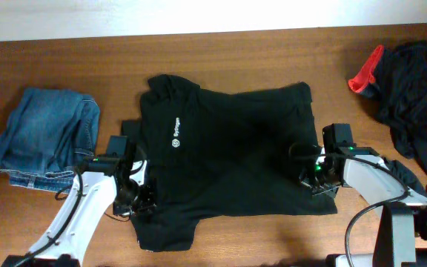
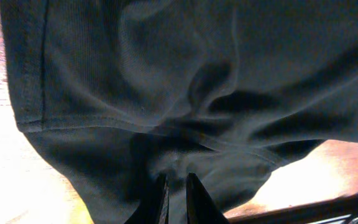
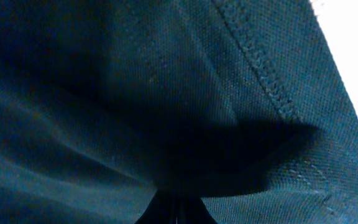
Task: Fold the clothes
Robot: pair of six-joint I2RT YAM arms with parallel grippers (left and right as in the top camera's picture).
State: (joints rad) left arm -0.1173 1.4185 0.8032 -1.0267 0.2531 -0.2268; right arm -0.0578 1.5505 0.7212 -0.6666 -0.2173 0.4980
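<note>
A large black short-sleeved shirt (image 1: 236,156) with a small white chest logo (image 1: 176,139) lies spread on the wooden table. My left gripper (image 1: 141,196) sits at its left edge, near the lower left sleeve. In the left wrist view its fingers (image 2: 176,186) are nearly closed, held above the black shirt (image 2: 166,81). My right gripper (image 1: 310,176) is at the shirt's right hem. In the right wrist view its fingers (image 3: 178,205) are closed under bunched black shirt fabric (image 3: 135,106) with a stitched hem.
Folded blue denim jeans (image 1: 43,137) lie at the left. A heap of dark garments (image 1: 414,96) with a red piece (image 1: 365,74) lies at the back right. Bare wooden table (image 1: 273,52) runs along the back.
</note>
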